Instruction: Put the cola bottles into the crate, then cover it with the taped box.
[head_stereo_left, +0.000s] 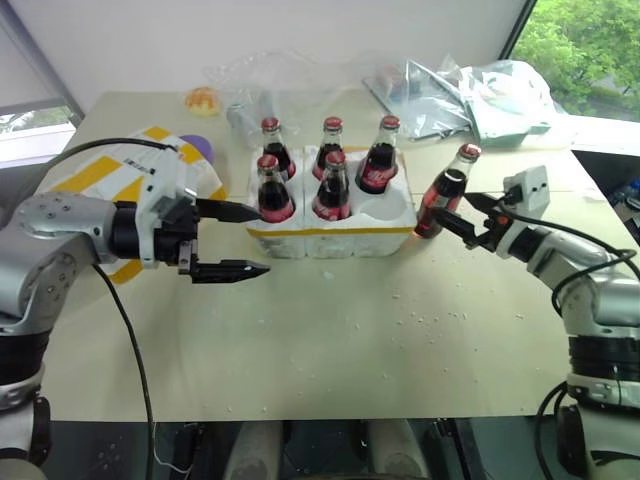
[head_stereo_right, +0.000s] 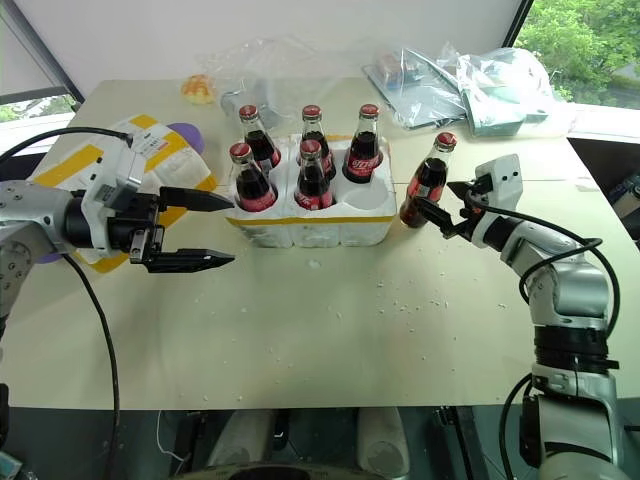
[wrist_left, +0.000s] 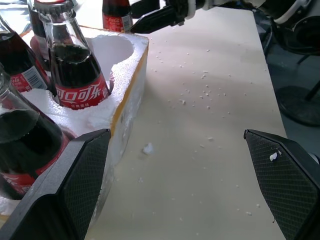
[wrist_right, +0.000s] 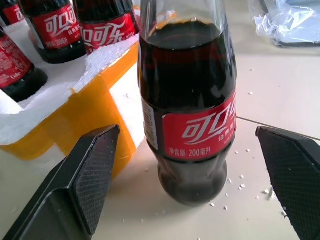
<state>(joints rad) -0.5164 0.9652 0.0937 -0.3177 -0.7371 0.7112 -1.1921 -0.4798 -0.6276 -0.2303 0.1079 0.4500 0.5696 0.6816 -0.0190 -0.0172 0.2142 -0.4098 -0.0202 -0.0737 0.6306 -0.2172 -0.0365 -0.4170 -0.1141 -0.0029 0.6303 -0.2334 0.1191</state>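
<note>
Right tool (head_stereo_left: 470, 214) spread beside sixth bottle (head_stereo_left: 444, 191) (on table); crate (head_stereo_left: 332, 222) holds five.

Dark cola bottles (head_stereo_left: 334, 186), red caps, red labels. White foam crate (head_stereo_left: 370, 225), yellow band. White box (head_stereo_left: 120, 172), yellow stripes. Beige tabletop (head_stereo_left: 330, 340), white crumbs. Black hand fingers (head_stereo_left: 228, 270).

Windowed workroom: beige table (head_stereo_left: 330, 340), plastic bags (head_stereo_left: 470, 95)
</note>
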